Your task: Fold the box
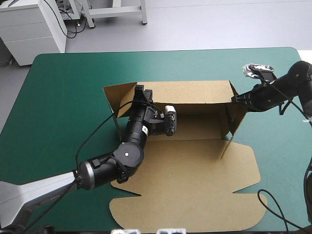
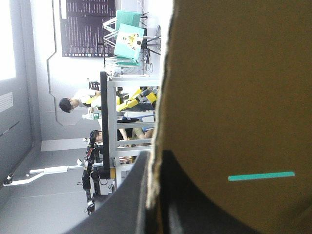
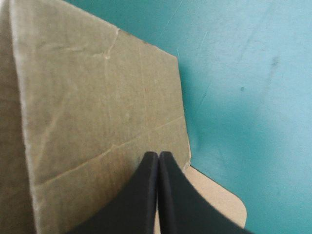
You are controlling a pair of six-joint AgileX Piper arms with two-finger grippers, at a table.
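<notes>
Nearest us, the lid panel of the brown cut-cardboard box (image 1: 195,190) lies flat on the teal-green table cover (image 1: 63,97), with its scalloped edge at the near table edge. We see the box mid-table, slightly right of centre. Its far wall is upright, and the left and right side flaps are raised too.

The left black-finned gripper (image 1: 142,91) is at the far-left corner, on top of the far wall. In its wrist view the board edge runs down between the two black fingers (image 2: 122,209), which are all but closed and clamped on the wall. A thin teal-green slit (image 2: 261,175) shows through the board ahead of them.

The right black-finned gripper (image 1: 235,99) is at the far-right corner, by the top of the right flap. In its wrist view the fingers are pressed together into one point, closed on themselves, with the tips over the flap's creased face. Teal-green cover shows just beyond the flap's edge.
</notes>
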